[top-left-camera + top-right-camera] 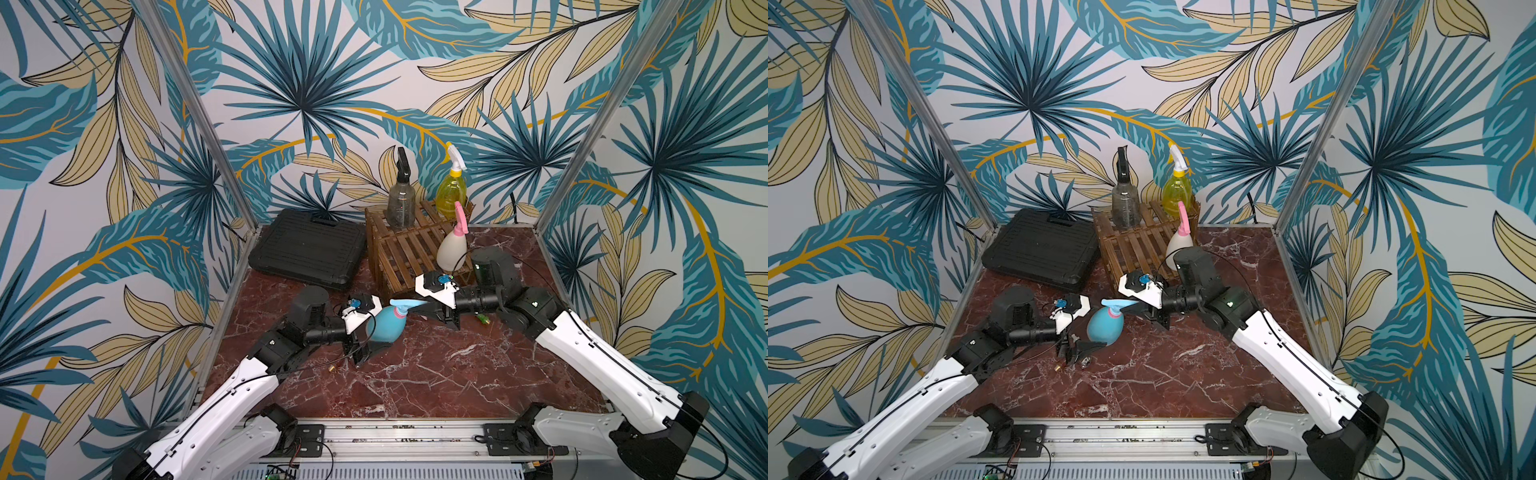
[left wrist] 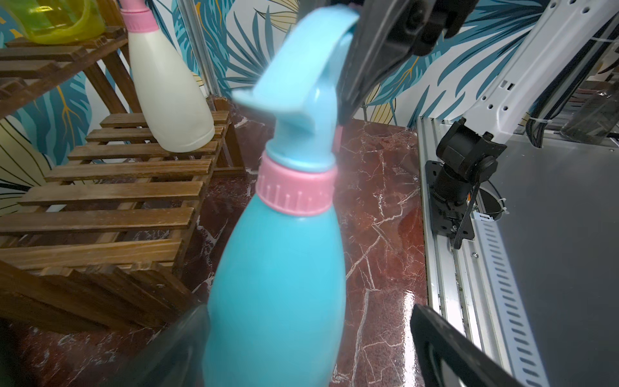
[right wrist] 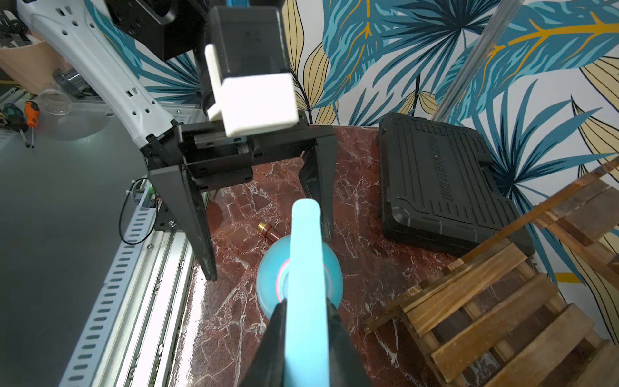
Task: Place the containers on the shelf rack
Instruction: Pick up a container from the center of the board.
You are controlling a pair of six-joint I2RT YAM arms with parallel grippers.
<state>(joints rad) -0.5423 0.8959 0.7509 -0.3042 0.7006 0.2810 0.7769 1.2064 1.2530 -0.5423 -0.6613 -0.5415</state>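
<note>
Three bottles are already on the wooden shelf rack (image 1: pixel 409 249): smoky grey bottle (image 1: pixel 401 199) and yellow bottle (image 1: pixel 452 189) up top, white bottle (image 1: pixel 452 245) with its pink head on the lower step. The light blue bottle (image 1: pixel 384 326) hangs above the marble table (image 1: pixel 457 374) in front, right gripper (image 3: pixel 306 335) pinching its spray head, left gripper (image 3: pixel 268 231) spread wide around the body. Lower slats beside the white one look open; black case (image 1: pixel 309 251) sits just left of the rack.

The light blue bottle (image 1: pixel 1105 326) is held at its spray head by the right end effector (image 1: pixel 1136 308), in front of the shelf rack (image 1: pixel 1138 245).
</note>
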